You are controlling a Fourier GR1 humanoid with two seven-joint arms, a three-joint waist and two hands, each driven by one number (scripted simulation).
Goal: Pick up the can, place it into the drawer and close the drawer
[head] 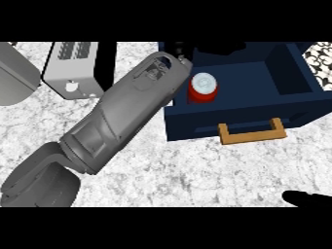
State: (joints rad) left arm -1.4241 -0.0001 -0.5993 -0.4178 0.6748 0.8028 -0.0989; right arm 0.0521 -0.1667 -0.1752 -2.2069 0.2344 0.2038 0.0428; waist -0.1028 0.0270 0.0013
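Observation:
The red can [203, 88] with a white lid stands upright inside the open navy drawer [298, 104], against its left wall. My left forearm runs from the lower left up to the drawer's back left corner. Its wrist hides most of the left hand [180, 49]; the black fingers that show stretch out above the can's far side, and none of them curl round it. The drawer's tan handle [251, 132] faces me at the front. At the lower right edge only straight black fingers of my right hand [313, 199] show, well away from the drawer.
A grey and white toaster-like appliance [72, 69] stands at the back left, with a rounded grey object [7, 73] beside it. Patterned tiling [331, 61] lies to the right of the drawer. The speckled counter [197, 170] spreads in front.

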